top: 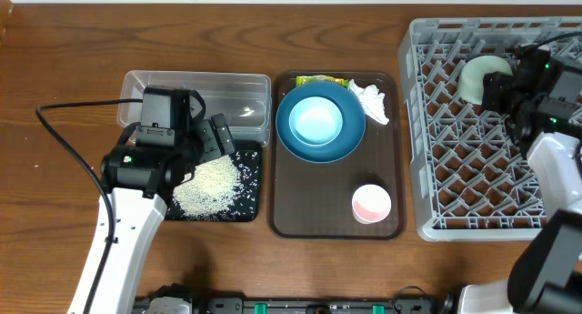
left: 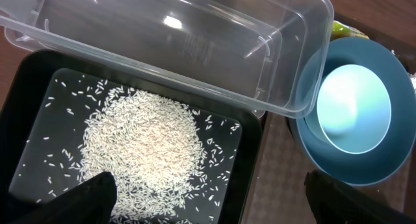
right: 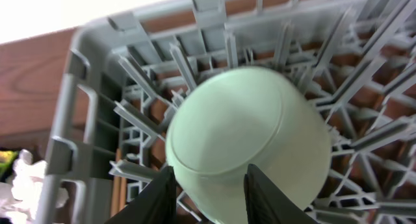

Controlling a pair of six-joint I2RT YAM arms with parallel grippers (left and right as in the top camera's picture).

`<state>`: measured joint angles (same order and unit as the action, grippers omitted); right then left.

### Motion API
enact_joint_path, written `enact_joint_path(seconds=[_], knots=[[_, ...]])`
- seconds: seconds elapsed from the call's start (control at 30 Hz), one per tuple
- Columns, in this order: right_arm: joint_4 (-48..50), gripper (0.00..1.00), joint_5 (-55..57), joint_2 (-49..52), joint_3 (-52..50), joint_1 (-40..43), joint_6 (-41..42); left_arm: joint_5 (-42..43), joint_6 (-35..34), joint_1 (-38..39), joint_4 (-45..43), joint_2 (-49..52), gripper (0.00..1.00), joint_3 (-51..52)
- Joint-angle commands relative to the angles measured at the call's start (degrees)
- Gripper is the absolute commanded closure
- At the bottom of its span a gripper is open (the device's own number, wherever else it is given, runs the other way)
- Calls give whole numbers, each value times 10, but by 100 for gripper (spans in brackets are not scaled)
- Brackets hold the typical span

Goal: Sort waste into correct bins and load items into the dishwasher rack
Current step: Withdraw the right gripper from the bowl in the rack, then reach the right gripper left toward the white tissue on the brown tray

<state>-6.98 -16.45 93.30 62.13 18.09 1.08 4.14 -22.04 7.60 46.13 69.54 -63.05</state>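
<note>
A heap of white rice lies in the black tray, in front of the clear tub. My left gripper hangs open over the tray's back edge, holding nothing. On the brown tray sit the blue plate with the light-blue bowl in it, the pink cup, the crumpled tissue and the yellow-green wrapper. The mint bowl lies on its side among the pegs of the grey rack. My right gripper has its fingers parted either side of the bowl's lower edge.
The brown serving tray stands between the black tray and the rack. The left arm's black cable loops over the table at the left. The rack's tall pegs surround the bowl closely.
</note>
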Motion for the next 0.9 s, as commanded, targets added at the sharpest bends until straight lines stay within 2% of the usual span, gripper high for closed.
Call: enact_joint_path(seconds=[0.0,0.17,0.37,0.6,0.87], knots=[[0,62,-19,-59,0,-12,-3,-1,5,-2,1,1,5,-13],[-10,60,-86,-121,0,-43,-3,-1,5,-2,1,1,5,-13],[-15,59,-81,-164,0,-132,-3,-1,5,-2,1,1,5,-13],[-31,58,30,-160,0,-264,-15,-1,5,-2,1,1,5,-13],[-28,57,168,-118,0,-395,-74,-1,5,-2,1,1,5,-13]])
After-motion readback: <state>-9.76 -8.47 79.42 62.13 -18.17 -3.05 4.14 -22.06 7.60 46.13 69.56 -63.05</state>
